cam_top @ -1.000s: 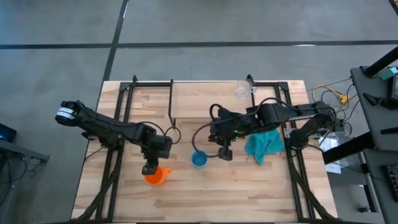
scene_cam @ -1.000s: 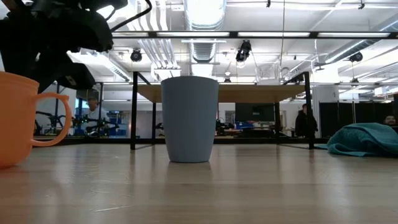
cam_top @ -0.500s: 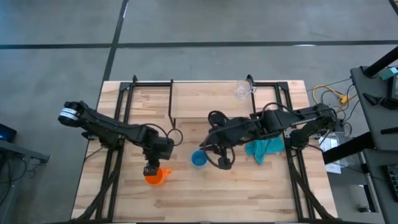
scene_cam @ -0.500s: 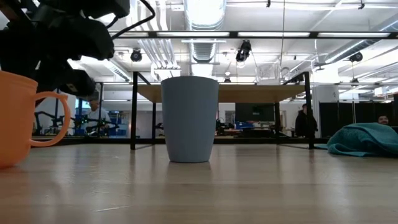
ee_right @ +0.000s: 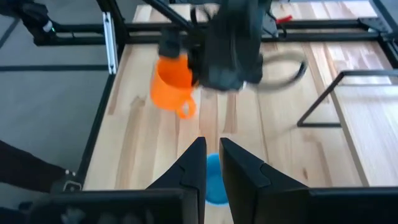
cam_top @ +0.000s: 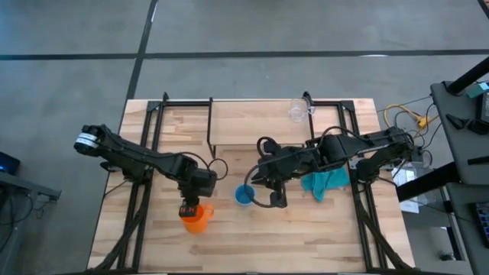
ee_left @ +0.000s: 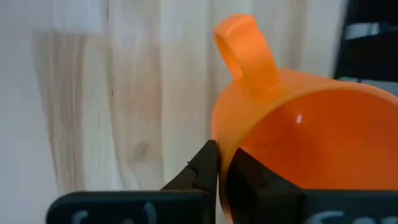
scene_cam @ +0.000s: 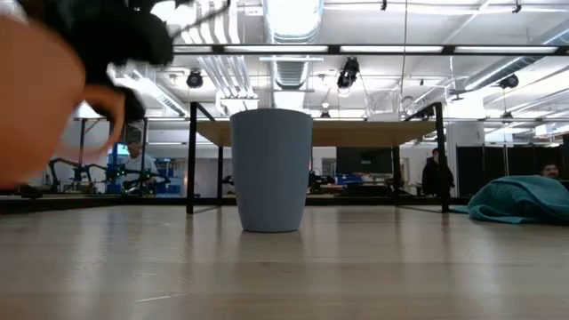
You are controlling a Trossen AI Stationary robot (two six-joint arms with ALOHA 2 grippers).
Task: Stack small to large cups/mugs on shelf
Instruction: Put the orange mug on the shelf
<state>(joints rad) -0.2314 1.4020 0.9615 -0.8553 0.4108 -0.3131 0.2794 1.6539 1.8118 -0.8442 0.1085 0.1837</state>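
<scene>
Left gripper (cam_top: 189, 211), seen from above, is clamped shut on the rim of the orange mug (cam_top: 196, 220) near the front of the wooden table (cam_top: 306, 237). Right gripper (cam_top: 273, 200) sits just beside the blue cup (cam_top: 244, 195), fingers nearly together and holding nothing. A teal cloth (cam_top: 325, 178) lies to the right; the clear cup (cam_top: 296, 112) stands on the shelf (cam_top: 252, 122) at the back.

From table height, the orange mug (scene_cam: 36, 98) hangs tilted off the table, and the blue cup (scene_cam: 271, 169) stands upright at centre.

Left wrist camera: two fingers (ee_left: 205, 168) pinch the mug (ee_left: 305, 143) wall.

Right wrist camera: narrow-gapped fingers (ee_right: 199, 163) hover over the blue cup (ee_right: 214, 180).
</scene>
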